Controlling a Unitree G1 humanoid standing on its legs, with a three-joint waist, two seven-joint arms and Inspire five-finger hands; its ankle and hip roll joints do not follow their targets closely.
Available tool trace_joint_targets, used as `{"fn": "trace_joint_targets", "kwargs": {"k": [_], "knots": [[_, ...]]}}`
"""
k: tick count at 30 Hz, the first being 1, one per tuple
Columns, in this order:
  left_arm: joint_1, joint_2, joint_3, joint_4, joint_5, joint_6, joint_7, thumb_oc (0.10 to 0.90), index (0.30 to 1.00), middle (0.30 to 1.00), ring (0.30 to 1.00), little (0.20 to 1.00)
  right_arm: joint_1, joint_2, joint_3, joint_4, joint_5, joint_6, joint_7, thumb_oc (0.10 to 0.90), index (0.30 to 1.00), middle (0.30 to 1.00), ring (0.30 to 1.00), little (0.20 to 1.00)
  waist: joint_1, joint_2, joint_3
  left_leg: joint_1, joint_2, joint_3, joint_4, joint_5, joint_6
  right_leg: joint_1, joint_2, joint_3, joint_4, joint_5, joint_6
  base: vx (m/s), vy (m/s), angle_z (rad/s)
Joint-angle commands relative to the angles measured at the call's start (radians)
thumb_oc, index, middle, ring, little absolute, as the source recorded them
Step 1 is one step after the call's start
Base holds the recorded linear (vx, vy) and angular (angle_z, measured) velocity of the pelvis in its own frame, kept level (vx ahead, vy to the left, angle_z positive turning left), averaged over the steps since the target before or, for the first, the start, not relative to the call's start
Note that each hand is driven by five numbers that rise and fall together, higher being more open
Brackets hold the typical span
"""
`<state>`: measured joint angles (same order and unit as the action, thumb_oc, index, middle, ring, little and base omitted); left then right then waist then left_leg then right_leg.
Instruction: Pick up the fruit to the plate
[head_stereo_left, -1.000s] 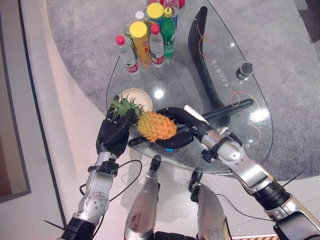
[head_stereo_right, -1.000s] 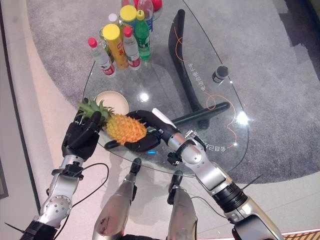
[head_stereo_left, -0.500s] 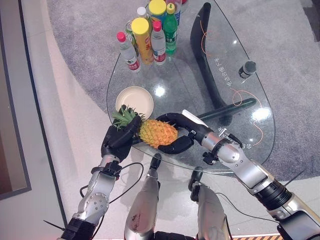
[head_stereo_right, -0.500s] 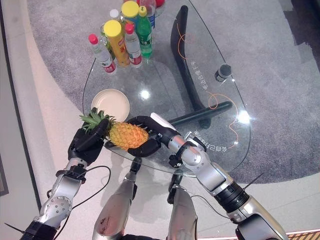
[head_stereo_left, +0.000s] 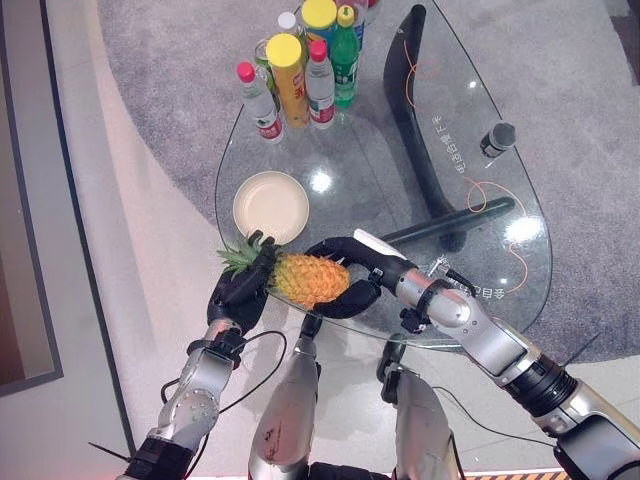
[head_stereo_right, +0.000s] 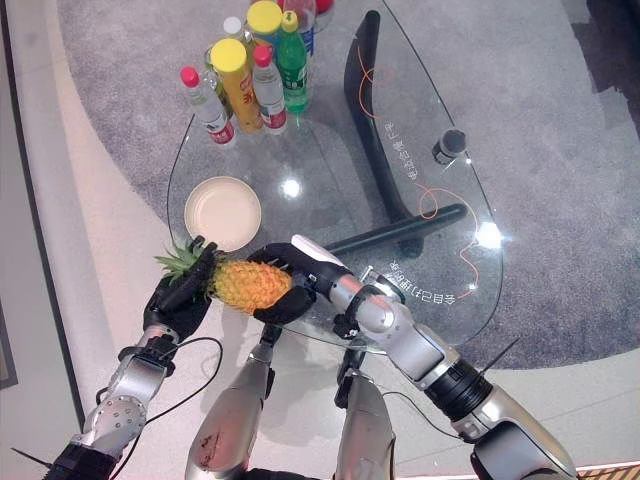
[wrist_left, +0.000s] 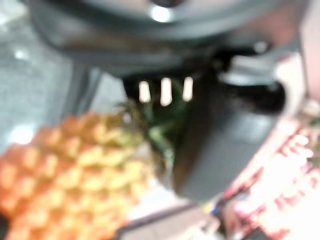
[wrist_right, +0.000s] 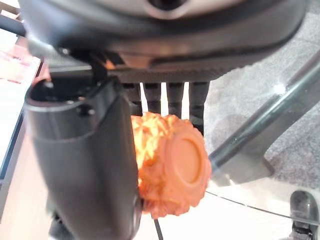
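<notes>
While both hands grip it, the pineapple (head_stereo_left: 310, 279) hangs sideways over the near edge of the glass table (head_stereo_left: 480, 250), its leafy crown toward the robot's left. The left hand (head_stereo_left: 240, 293) has its fingers curled around the crown; the right hand (head_stereo_left: 352, 272) wraps fingers and black thumb around the orange body. Just beyond the fruit, the cream plate (head_stereo_left: 270, 206) sits on the glass with nothing in it. At the far end stand capped bottles (head_stereo_left: 322, 80) clustered with a yellow-lidded canister (head_stereo_left: 287, 78). A small dark cylinder (head_stereo_left: 496, 138) stands apart on the right.
</notes>
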<state>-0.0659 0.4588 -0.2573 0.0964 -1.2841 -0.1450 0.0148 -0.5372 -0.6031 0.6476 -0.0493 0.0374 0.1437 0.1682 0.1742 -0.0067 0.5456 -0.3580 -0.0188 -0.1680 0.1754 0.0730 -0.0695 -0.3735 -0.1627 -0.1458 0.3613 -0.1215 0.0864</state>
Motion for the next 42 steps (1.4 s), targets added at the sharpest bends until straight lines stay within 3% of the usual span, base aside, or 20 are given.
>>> {"fn": "trace_joint_targets", "kwargs": {"k": [1,26,27,28,29,42], "knots": [[-0.070,-0.073,-0.131,-0.225,0.013,0.016,-0.105,0.100,0.300,0.300,0.300,0.200,-0.171,0.146,0.102,-0.222,0.074,-0.193,0.055,0.100,0.300,0.300,0.300,0.200,-0.009,0.005,-0.026,-0.032,-0.113,0.009,0.087,-0.048,0.137,0.041,0.106,0.065,-0.121,0.135,-0.066,0.00,0.000,0.00],[-0.074,-0.088,-0.117,-0.218,0.011,-0.002,-0.119,0.100,0.300,0.300,0.300,0.200,-0.139,0.176,0.049,-0.176,0.048,-0.141,-0.072,0.100,0.300,0.300,0.300,0.200,-0.015,-0.002,-0.026,-0.025,-0.110,0.023,0.073,-0.052,0.145,0.037,0.102,0.067,-0.127,0.144,-0.057,0.00,0.000,0.00],[-0.075,-0.087,-0.115,-0.216,0.009,-0.005,-0.118,0.100,0.300,0.300,0.300,0.200,-0.134,0.177,0.044,-0.172,0.053,-0.136,-0.088,0.413,0.568,0.568,0.568,0.513,-0.016,-0.003,-0.026,-0.024,-0.109,0.025,0.070,-0.052,0.145,0.038,0.103,0.068,-0.130,0.144,-0.056,0.00,0.000,0.00],[-0.074,-0.087,-0.112,-0.215,0.008,-0.005,-0.119,0.100,0.300,0.300,0.300,0.200,-0.130,0.178,0.039,-0.171,0.050,-0.134,-0.088,0.545,0.681,0.681,0.681,0.645,-0.017,-0.003,-0.026,-0.024,-0.109,0.026,0.070,-0.052,0.145,0.038,0.103,0.068,-0.130,0.144,-0.056,0.00,0.000,0.00],[-0.074,-0.088,-0.111,-0.214,0.008,-0.005,-0.119,0.100,0.300,0.300,0.300,0.200,-0.129,0.179,0.038,-0.170,0.049,-0.132,-0.087,0.800,0.900,0.900,0.900,0.900,-0.017,-0.003,-0.026,-0.024,-0.109,0.026,0.070,-0.052,0.145,0.038,0.102,0.068,-0.130,0.144,-0.056,0.00,0.000,0.00],[-0.070,-0.097,-0.097,-0.196,0.020,-0.024,-0.118,0.100,0.300,0.300,0.300,0.200,-0.103,0.185,0.012,-0.156,0.032,-0.108,-0.137,0.800,0.900,0.900,0.900,0.900,-0.019,-0.005,-0.026,-0.024,-0.106,0.034,0.074,-0.055,0.145,0.040,0.100,0.061,-0.126,0.141,-0.055,0.00,0.000,0.00]]}}
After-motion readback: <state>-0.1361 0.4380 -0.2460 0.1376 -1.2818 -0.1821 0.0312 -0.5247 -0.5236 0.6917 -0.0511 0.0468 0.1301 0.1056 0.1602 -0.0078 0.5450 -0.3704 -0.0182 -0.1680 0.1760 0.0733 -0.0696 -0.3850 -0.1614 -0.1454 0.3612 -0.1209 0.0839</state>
